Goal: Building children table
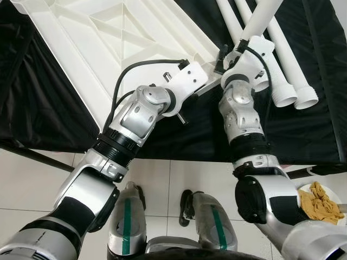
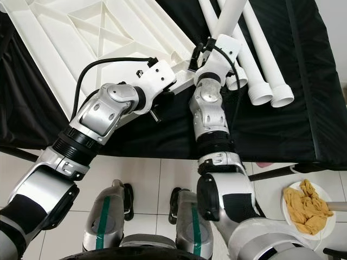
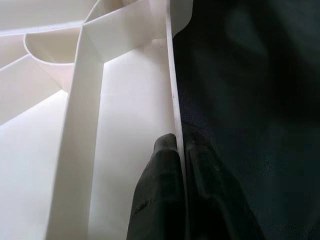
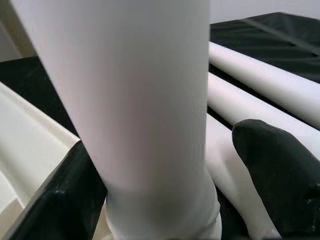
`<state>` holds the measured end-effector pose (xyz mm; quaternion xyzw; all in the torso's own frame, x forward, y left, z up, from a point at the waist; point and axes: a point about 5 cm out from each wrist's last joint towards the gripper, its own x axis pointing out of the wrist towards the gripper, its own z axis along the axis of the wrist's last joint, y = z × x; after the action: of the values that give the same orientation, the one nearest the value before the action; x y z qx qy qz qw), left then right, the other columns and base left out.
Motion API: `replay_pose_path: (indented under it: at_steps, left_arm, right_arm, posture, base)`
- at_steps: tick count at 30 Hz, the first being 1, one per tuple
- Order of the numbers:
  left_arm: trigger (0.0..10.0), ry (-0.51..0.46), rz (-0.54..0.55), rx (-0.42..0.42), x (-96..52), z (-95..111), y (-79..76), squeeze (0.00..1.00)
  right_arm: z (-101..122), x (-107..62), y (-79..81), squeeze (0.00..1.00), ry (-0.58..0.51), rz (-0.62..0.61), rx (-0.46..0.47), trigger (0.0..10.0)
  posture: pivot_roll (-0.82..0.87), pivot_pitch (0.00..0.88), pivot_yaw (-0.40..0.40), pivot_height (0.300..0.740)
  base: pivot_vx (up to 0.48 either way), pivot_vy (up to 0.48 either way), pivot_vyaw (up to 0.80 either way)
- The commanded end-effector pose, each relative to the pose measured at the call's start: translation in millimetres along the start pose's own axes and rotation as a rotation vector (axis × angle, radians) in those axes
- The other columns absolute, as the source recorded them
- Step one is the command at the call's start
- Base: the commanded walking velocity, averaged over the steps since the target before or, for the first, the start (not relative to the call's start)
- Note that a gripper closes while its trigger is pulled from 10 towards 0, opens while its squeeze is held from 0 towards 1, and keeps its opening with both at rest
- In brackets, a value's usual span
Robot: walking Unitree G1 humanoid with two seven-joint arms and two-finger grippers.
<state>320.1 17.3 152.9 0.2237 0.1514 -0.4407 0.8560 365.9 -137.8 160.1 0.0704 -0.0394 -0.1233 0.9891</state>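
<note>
The white tabletop (image 1: 108, 38) lies upside down on a black cloth, its ribbed underside facing up. My left gripper (image 3: 178, 150) is shut on the thin rim of the tabletop (image 3: 172, 90) near its front corner, one black finger on each side. My right gripper (image 4: 165, 195) is open around a white table leg (image 4: 135, 100), one black finger (image 4: 280, 175) beside it. That leg (image 1: 259, 19) is tilted upward, right of the tabletop corner, with the right wrist (image 1: 246, 57) under it.
Other white table legs (image 1: 284, 59) lie side by side on the black cloth (image 1: 303, 130) to the right, open ends toward me. A plate with yellow cloth (image 1: 321, 203) sits on the tiled floor at right. My own legs (image 1: 127, 222) stand at the cloth's front edge.
</note>
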Motion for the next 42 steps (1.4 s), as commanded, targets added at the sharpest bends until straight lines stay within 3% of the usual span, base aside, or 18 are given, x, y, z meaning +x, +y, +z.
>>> replay_pose_path:
  at_steps: [1,2,9,10,12,13,21,24,30,42]
  left_arm:
    - [10.0,-0.056,-0.016,0.035,-0.6,15,-5.2,0.0]
    - [10.0,-0.057,-0.016,0.035,-0.5,15,-5.2,0.0]
    - [10.0,-0.056,-0.017,0.038,-0.5,15,-5.4,0.0]
    - [10.0,-0.057,-0.018,0.038,-0.5,15,-6.1,0.0]
    - [10.0,-0.057,-0.018,0.038,-0.5,15,-6.1,0.0]
    - [10.0,-0.057,-0.021,0.039,-0.2,15,-7.1,0.0]
    - [10.0,-0.058,-0.021,0.038,0.1,15,-7.6,0.0]
    - [10.0,-0.059,-0.022,0.038,0.1,15,-8.0,0.0]
    - [10.0,-0.059,-0.027,0.042,0.5,16,-9.1,0.0]
    - [10.0,-0.061,-0.034,0.042,0.8,16,-11.4,0.0]
  right_arm:
    - [-5,-0.1,1.2,1.0,0.03,0.01,-0.001,10.0]
    - [-3,1.3,-0.1,0.0,0.023,0.027,-0.007,10.0]
    - [4,8.1,-6.6,0.0,0.005,0.082,-0.021,10.0]
    - [11,15.4,-10.3,0.0,0.006,0.191,-0.037,10.0]
    - [11,15.4,-10.3,0.0,0.006,0.191,-0.037,10.0]
    - [18,22.3,-16.3,0.0,0.015,0.304,-0.079,10.0]
    - [25,29.5,-29.0,0.0,0.017,0.325,-0.105,10.0]
    - [24,30.3,-30.7,0.0,0.028,0.346,-0.11,10.0]
    - [20,21.6,-15.2,0.0,0.025,0.578,-0.198,10.0]
    - [31,27.4,-37.3,0.0,0.036,0.728,-0.276,10.0]
  posture:
    - [0.05,0.075,-0.028,0.74]
    - [0.05,0.073,-0.028,0.74]
    - [0.05,0.069,-0.029,0.74]
    - [0.05,0.068,-0.029,0.74]
    - [0.05,0.068,-0.029,0.74]
    - [0.05,0.066,-0.032,0.74]
    - [0.05,0.061,-0.034,0.74]
    - [0.05,0.06,-0.033,0.74]
    - [0.05,0.052,-0.028,0.74]
    - [0.05,0.05,-0.029,0.74]
  base:
    - [0.0,0.0,0.0]
    - [0.0,0.0,0.0]
    - [0.0,0.0,0.0]
    - [0.0,0.0,0.0]
    - [0.0,0.0,0.0]
    - [0.0,0.0,0.0]
    - [0.0,0.0,0.0]
    - [0.0,0.0,0.0]
    - [0.0,0.0,0.0]
    - [0.0,0.0,0.0]
